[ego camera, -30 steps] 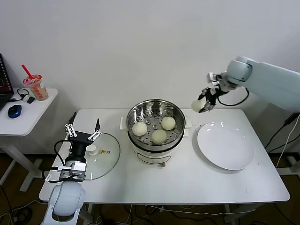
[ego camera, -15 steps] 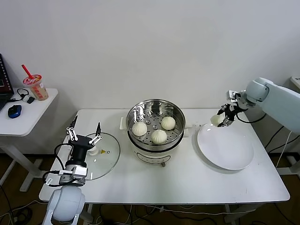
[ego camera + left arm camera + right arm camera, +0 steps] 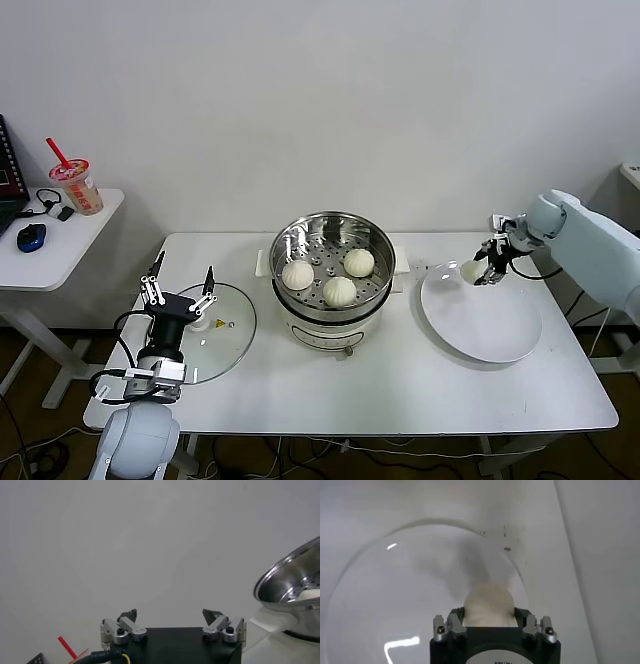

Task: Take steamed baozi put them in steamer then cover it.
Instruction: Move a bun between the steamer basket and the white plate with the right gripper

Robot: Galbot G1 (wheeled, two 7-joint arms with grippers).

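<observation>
The fourth bun (image 3: 468, 271) is clamped in the right gripper (image 3: 484, 274) over the plate (image 3: 490, 330), ready for lowering onto it, while the left gripper (image 3: 178, 284) is held wide open above the lid (image 3: 228, 335).

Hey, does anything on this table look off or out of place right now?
One thing: the right gripper holds a baozi low over the white plate, away from the steamer where three others sit. Nothing looks spilled or damaged.

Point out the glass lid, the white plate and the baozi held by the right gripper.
glass lid (image 3: 228, 345), head view, bare glass near its rim.
white plate (image 3: 490, 325), head view, its bare centre.
held baozi (image 3: 488, 604), right wrist view, its rounded top.
</observation>
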